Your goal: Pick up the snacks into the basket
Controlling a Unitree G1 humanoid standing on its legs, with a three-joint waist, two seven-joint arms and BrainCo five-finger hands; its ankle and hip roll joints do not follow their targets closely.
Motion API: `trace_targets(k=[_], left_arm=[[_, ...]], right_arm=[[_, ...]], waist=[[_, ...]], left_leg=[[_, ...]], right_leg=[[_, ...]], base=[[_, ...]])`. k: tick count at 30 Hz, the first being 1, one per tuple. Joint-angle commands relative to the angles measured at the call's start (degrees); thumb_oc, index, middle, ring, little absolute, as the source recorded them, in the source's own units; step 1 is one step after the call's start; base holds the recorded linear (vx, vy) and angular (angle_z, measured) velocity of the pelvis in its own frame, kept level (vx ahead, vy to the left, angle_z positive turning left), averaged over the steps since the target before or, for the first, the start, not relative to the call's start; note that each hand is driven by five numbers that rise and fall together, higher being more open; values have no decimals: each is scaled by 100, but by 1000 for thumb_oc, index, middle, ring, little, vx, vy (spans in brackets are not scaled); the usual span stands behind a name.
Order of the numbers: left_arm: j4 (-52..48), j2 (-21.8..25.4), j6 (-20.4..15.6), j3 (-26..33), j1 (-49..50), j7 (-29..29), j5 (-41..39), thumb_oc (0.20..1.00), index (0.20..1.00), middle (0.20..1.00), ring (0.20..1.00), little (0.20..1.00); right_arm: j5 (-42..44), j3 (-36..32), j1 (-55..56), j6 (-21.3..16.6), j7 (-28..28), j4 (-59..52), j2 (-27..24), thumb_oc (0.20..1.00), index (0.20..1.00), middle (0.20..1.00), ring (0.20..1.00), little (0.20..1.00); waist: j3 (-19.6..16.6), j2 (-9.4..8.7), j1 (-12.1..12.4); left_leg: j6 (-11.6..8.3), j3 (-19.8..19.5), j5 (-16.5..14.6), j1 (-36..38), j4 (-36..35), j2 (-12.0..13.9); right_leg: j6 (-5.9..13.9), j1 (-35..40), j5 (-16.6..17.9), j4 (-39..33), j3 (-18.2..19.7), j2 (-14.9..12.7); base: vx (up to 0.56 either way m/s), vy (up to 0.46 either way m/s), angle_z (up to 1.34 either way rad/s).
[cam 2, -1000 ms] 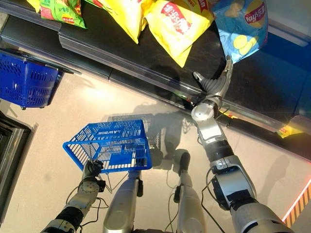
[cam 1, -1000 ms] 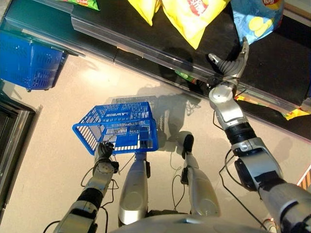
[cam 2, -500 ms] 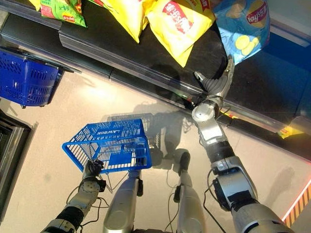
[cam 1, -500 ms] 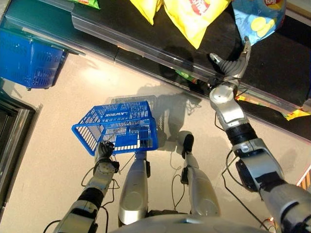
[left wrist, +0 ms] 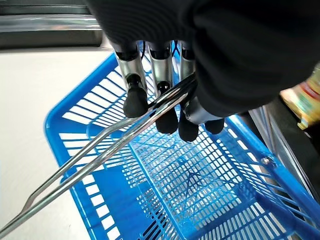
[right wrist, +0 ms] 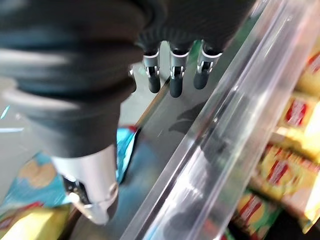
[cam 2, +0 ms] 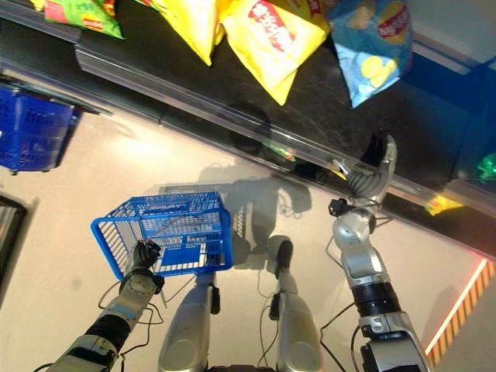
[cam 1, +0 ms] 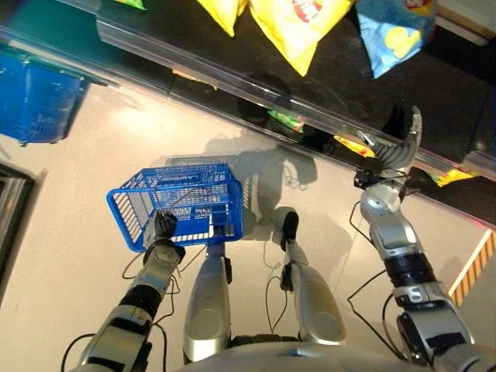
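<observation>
The snacks sit on the dark shelf [cam 2: 325,101]. Nearest the right hand is the blue chip bag [cam 2: 370,46], with the yellow chip bag [cam 2: 267,39] beside it. Both lie flat on the upper shelf surface. The blue bag's long axis runs from the back of the shelf toward the front edge, and its lower corner points at the clear shelf rail [cam 2: 232,128]. The yellow bag tapers the same way.

The right hand [cam 2: 372,170] hovers at the rail, below the blue bag and not touching it. Its fingers are straight and spread, and it holds nothing.

The left hand [cam 1: 163,227] has its fingers curled round the wire handle [left wrist: 100,155] of the blue basket [cam 1: 182,205]. The basket hangs tilted over the floor and looks empty. A second blue basket [cam 2: 31,136] stands well apart at the left.

Risks, as judged:
- The reach may catch on the rail before it clears to the bag.
- A pinch on the slack corner alone could let the puffed bag slide out.
- The tilted basket, well apart from the right hand, could spill or miss a dropped bag.
</observation>
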Motion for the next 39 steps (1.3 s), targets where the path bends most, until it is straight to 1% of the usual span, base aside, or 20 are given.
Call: trace_targets(k=[1,8,11,13,14,16,17,18,20,23,25,26,27,30,32,35,36,39], left_arm=[[118,275,50,-24,227,15,382,200,200,200,200,200],[216,231,60,59,209,-65,298,200,200,200,200,200],[275,227,64,15,194,-121,271,200,200,200,200,200],[263,271,70,5,190,-177,265,200,200,200,200,200],[266,293,49,4,185,-193,240,200,200,200,200,200],[269,324,50,-17,186,-292,190,200,200,200,200,200],[296,331,43,-16,172,-326,185,200,200,200,200,200],[327,337,44,-30,149,-363,140,200,200,200,200,200],[374,369,25,-100,132,-416,97,200,200,200,200,200],[460,410,-41,-215,128,-432,0,200,200,200,200,200],[537,433,-80,-294,116,-441,-59,200,200,200,200,200],[539,428,-81,-286,114,-441,-59,200,200,200,200,200],[608,449,-108,-353,99,-424,-133,200,200,200,200,200],[648,517,-159,-408,109,-397,-226,200,200,200,200,200],[738,548,-186,-425,96,-401,-277,200,200,200,200,200],[793,574,-209,-432,65,-395,-307,200,200,200,200,200],[796,593,-238,-440,86,-390,-338,200,200,200,200,200],[774,613,-280,-425,166,-399,-394,200,200,200,200,200]], right_arm=[[-303,-723,-37,-299,40,-685,-405,1000,1000,1000,1000,1000],[-315,-843,-193,-330,164,-1076,-534,1000,1000,1000,1000,1000],[4,-826,-441,-451,278,-1136,-597,1000,1000,1000,1000,1000],[38,-773,-623,-356,433,-1008,-833,1000,1000,1000,1000,1000],[254,-723,-744,-369,583,-863,-957,1000,1000,1000,1000,1000],[380,-551,-983,-221,815,-487,-1290,1000,1000,1000,1000,1000],[576,-471,-1106,-225,950,-277,-1401,1000,1000,1000,1000,1000],[673,-347,-1314,-152,1082,-7,-1587,1000,1000,1000,1000,1000],[659,-142,-1709,-22,1122,423,-1893,1000,1000,1000,1000,1000],[564,454,-2633,150,1153,1406,-2292,1000,1000,1000,1000,1000],[504,933,-3217,231,1273,2077,-2418,1000,1000,1000,1000,1000],[508,949,-3237,224,1272,2092,-2419,1000,1000,1000,1000,1000],[452,1339,-3713,296,1332,2718,-2451,1000,1000,1000,1000,1000],[363,1859,-4337,388,1476,3497,-2449,1000,1000,1000,1000,1000],[355,2085,-4557,421,1616,3927,-2379,1000,1000,1000,1000,1000],[456,2220,-4743,393,1711,4302,-2332,1000,1000,1000,1000,1000],[563,2258,-4822,379,1785,4607,-2275,1000,1000,1000,1000,1000],[672,2332,-4906,334,1897,4930,-2201,1000,1000,1000,1000,1000]], waist=[[-329,-79,62],[-408,-99,51],[-461,-118,64],[-478,-135,88],[-483,-140,104],[-498,-158,139],[-504,-167,145],[-503,-175,156],[-523,-191,198],[-511,-192,277],[-496,-186,322],[-492,-182,315],[-475,-169,362],[-432,-139,430],[-399,-118,474],[-378,-99,497],[-358,-84,564],[-316,-48,649]], left_leg=[[82,124,-270,7,-9,-240],[78,107,-275,25,-9,-234],[77,103,-273,18,-9,-238],[79,102,-276,16,-9,-242],[77,103,-273,17,-9,-241],[72,105,-269,23,-9,-231],[70,103,-269,27,-9,-223],[67,98,-265,30,-9,-220],[65,91,-262,41,-9,-214],[60,102,-258,45,-9,-221],[58,100,-251,41,-9,-232],[58,100,-251,42,-9,-232],[53,92,-234,25,-9,-234],[50,67,-212,4,-9,-249],[50,41,-196,-7,-9,-256],[49,12,-187,-20,-9,-264],[51,-25,-176,-49,-9,-271],[46,-73,-155,-100,-9,-292]], right_leg=[[563,-81,196,23,127,-236],[546,-72,181,23,118,-214],[541,-80,188,23,105,-201],[539,-86,191,23,105,-200],[538,-84,195,23,101,-200],[538,-82,200,23,95,-200],[538,-79,204,23,94,-199],[536,-76,204,23,96,-196],[532,-61,205,23,89,-195],[533,-54,215,23,82,-197],[531,-56,229,23,89,-191],[531,-56,230,23,89,-191],[532,-59,239,23,80,-194],[530,-62,251,23,57,-193],[530,-57,256,23,41,-198],[533,-52,252,23,18,-201],[538,-51,245,23,-17,-210],[546,-50,233,23,-65,-228]], base=[[0,0,0],[0,-5,-2],[0,0,0],[0,0,0],[0,0,0],[0,0,0],[0,0,0],[0,0,0],[0,0,0],[0,0,0],[-3,14,-5],[-7,18,-5],[0,0,0],[0,0,0],[0,0,0],[9,2,2],[38,11,15],[33,10,14]])
